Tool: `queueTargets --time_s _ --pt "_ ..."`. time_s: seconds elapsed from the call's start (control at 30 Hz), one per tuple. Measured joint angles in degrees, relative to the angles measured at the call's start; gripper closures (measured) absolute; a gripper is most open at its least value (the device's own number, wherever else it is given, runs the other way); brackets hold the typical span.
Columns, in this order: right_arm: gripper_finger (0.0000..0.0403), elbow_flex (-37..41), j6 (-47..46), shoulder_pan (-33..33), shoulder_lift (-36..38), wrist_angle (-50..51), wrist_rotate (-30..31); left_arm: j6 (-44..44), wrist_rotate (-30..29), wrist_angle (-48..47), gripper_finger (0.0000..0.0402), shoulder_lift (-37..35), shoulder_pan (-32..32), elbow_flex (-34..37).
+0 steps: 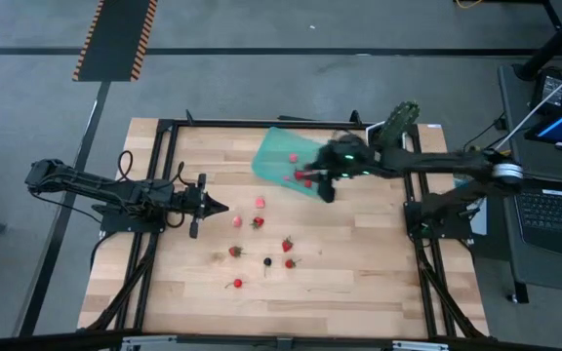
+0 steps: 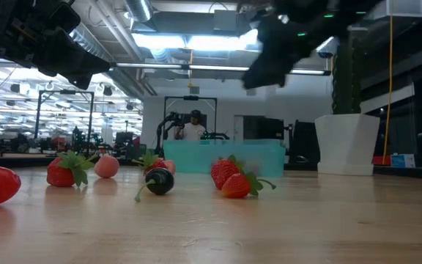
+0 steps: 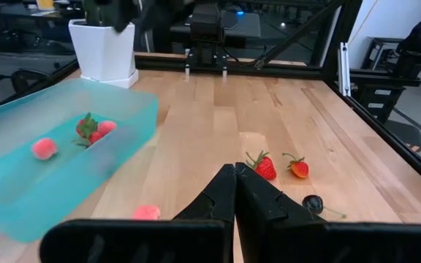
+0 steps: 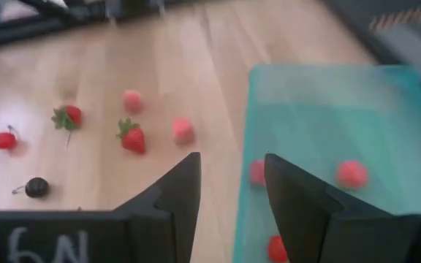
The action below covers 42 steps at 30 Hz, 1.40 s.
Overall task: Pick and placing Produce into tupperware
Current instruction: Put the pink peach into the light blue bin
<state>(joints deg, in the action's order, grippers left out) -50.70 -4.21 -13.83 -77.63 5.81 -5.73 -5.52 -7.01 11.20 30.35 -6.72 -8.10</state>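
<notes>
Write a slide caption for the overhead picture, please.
Right gripper hovers open over the teal tupperware; strawberries dot the table.

Even, bright overhead light falls on the wooden table (image 1: pixel 359 273), with only soft, short shadows under the arms. In the low view, ceiling strip lights (image 2: pixel 189 40) glare white, leaving the arms overhead as dark silhouettes. The right wrist view is smeared and soft throughout; the left wrist view blurs the other arm
</notes>
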Motion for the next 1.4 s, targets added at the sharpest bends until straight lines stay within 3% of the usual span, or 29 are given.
queueTargets --time_s 0.27,0.53,0.77,1.0,1.23,1.4 --pt "0.0249 17.5 0.2 3.7 22.7 -9.5 1.8 -0.1 -1.3 1.6 0.0401 0.0 0.0 0.0" --pt "0.0249 31.9 -0.3 9.4 33.4 -21.3 1.6 -0.3 -1.3 3.2 0.0401 0.0 -0.1 0.0" --pt "0.0249 39.7 -3.0 11.2 37.6 -26.2 3.1 -0.5 -4.5 7.3 0.0401 3.2 -1.7 0.0" --pt "0.0249 41.7 -4.5 11.5 37.7 -26.2 6.2 -1.5 -6.5 13.8 0.0401 10.3 -2.4 -0.2" --pt "0.0249 41.7 -4.5 11.5 37.7 -25.8 6.1 1.1 -7.5 11.3 0.0396 19.5 -2.6 -7.5" --pt "0.0249 41.7 -5.0 11.5 37.7 -24.6 6.1 1.5 -11.9 4.4 0.0354 23.8 -2.6 -12.6"
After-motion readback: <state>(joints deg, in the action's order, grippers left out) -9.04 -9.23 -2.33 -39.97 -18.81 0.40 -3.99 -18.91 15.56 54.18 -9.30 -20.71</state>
